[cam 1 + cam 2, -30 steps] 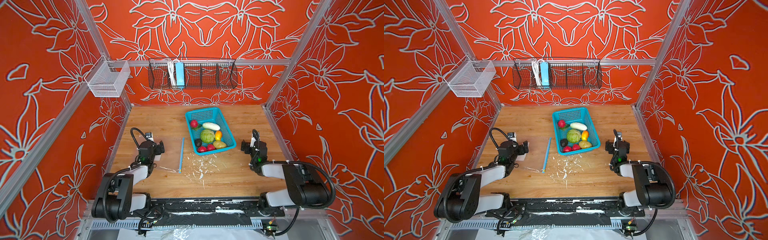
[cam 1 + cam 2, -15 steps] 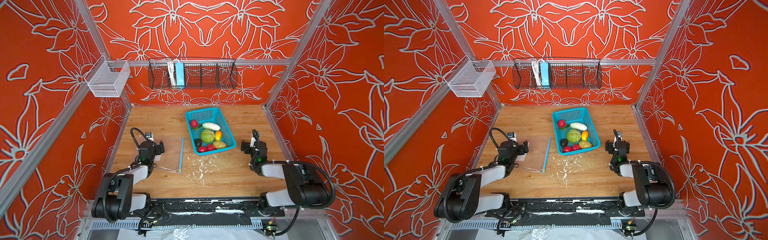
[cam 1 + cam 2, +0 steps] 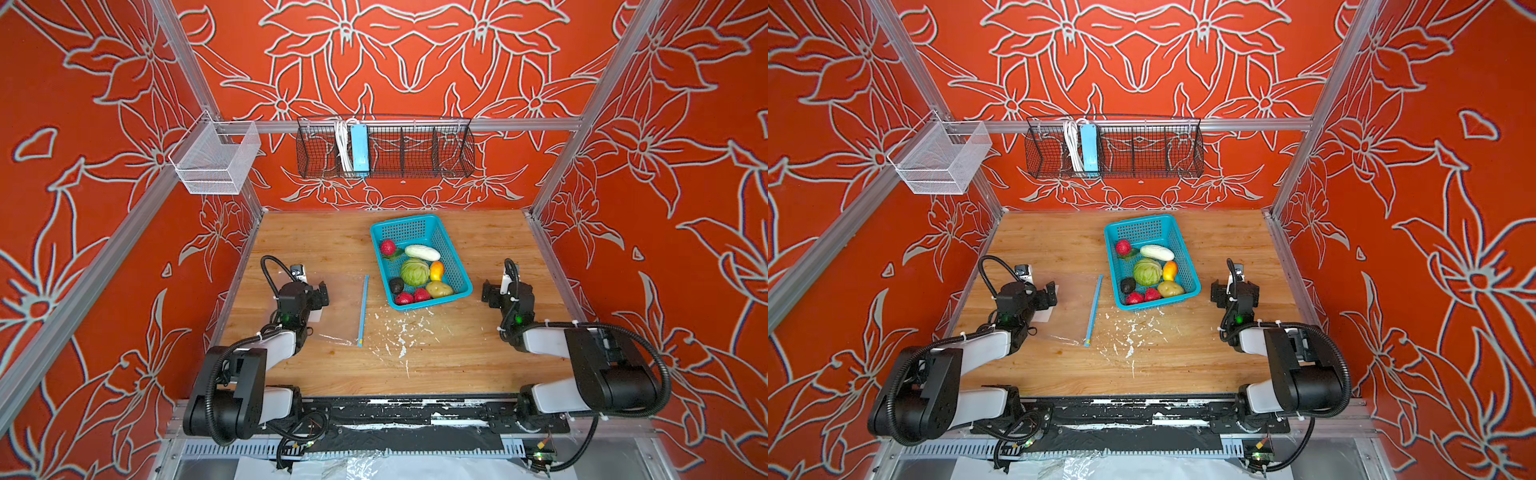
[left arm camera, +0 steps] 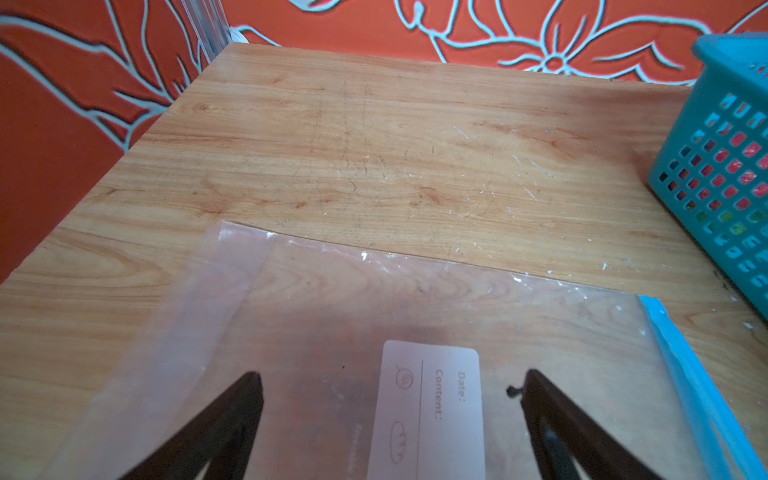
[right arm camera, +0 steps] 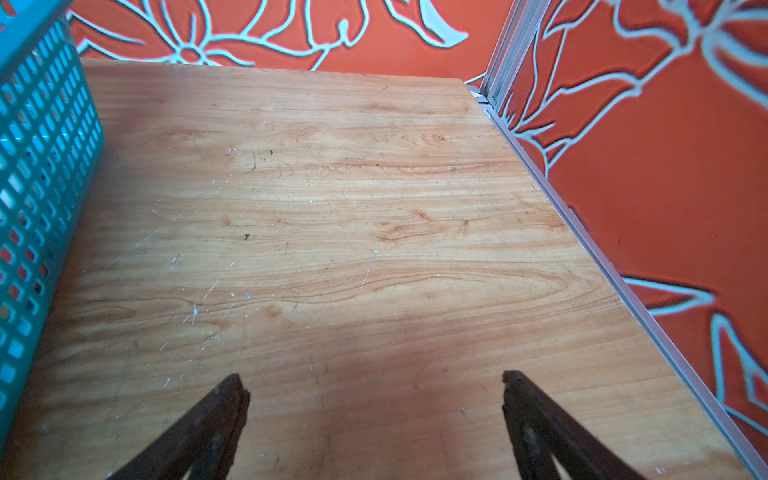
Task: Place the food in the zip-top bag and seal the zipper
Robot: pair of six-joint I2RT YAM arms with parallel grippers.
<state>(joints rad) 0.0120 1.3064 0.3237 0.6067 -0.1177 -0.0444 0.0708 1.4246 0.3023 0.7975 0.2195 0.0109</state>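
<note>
The left arm (image 3: 274,345) and right arm (image 3: 544,343) had black joints, pale grey shells, ribbed black hoses and white zip ties; the left hand (image 4: 390,386) and right hand (image 5: 374,386) had dark tapered fingers (image 4: 216,432).

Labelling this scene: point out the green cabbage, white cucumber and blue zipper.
green cabbage (image 3: 414,272), in a top view, centre of its head.
white cucumber (image 3: 422,252), in a top view, middle of its length.
zipper (image 3: 363,309), in a top view, midway along strip.

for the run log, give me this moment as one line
left gripper open over bag | right gripper open, empty | food in basket | zipper untouched
</note>
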